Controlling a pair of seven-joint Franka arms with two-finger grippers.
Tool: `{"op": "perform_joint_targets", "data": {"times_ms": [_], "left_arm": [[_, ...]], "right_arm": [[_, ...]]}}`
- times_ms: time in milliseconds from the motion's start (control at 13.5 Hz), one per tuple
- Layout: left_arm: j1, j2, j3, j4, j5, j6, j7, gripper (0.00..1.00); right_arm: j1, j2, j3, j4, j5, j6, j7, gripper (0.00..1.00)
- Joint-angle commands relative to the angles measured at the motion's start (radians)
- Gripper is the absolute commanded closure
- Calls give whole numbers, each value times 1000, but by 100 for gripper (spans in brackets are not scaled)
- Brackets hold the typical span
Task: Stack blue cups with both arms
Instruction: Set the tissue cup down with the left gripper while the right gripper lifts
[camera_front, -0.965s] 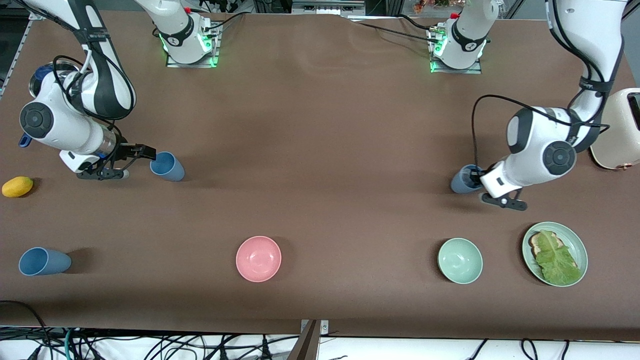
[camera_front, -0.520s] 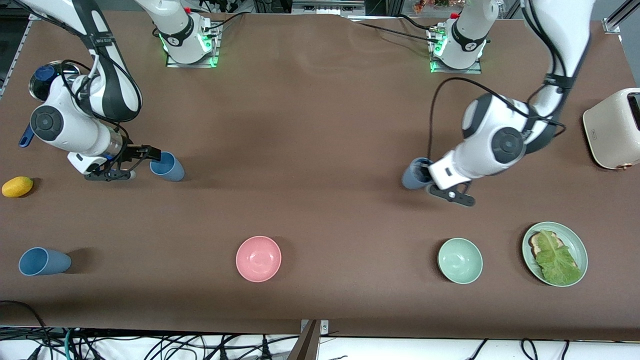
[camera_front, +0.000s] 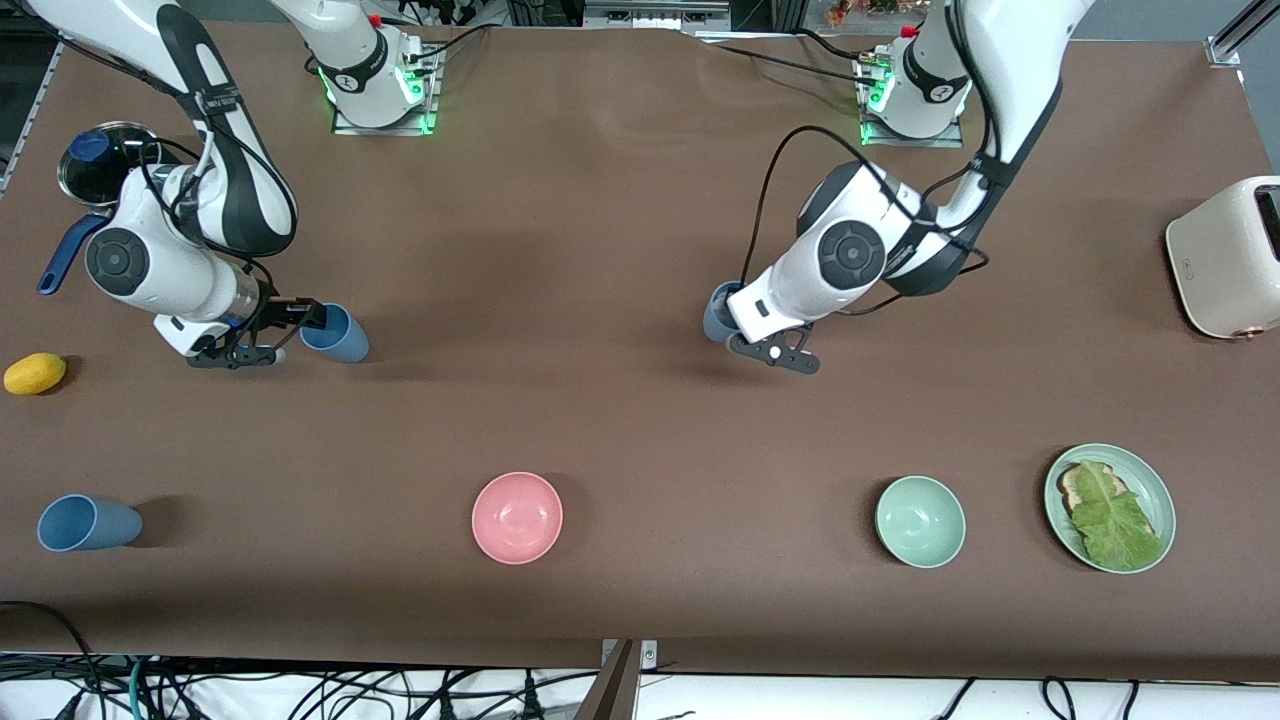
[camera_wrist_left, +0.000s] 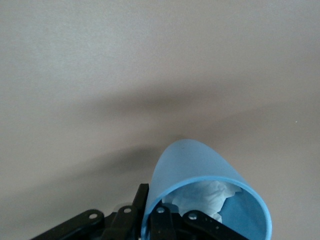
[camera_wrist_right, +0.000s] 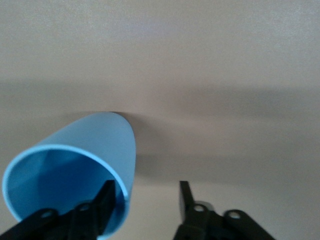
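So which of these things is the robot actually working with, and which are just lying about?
In the job: grey-blue cup, gripped by the left gripper; medium blue cup, with the open right gripper at its rim; third blue cup, untouched.

Lying about: pink bowl, pale green bowl, plate of lettuce, toaster, yellow fruit, metal pan.
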Motion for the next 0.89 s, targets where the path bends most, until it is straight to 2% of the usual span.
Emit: {"op": "perform_joint_targets", "data": {"times_ms": [0, 297, 371, 446, 520, 817], "left_arm": [[-29, 62, 5, 61, 17, 2, 2, 100], [-52, 93, 8, 93, 38, 23, -13, 100], [-52, 94, 8, 93, 38, 25, -15, 80], [-47, 96, 8, 93, 38, 25, -4, 23], [-32, 82, 6, 95, 39, 22, 2, 0], [3, -31, 5, 98, 36, -36, -5, 0]], "right_arm": [[2, 0, 5, 1, -9, -1, 4, 100], [1, 0, 8, 61, 0, -48, 2, 100], [1, 0, 14, 83, 5, -75, 8, 100], [1, 0, 32, 116, 11, -114, 11, 100], [2, 0, 37, 154, 28, -164, 30, 100], [4, 2, 98, 259, 88, -267, 146, 100]]}}
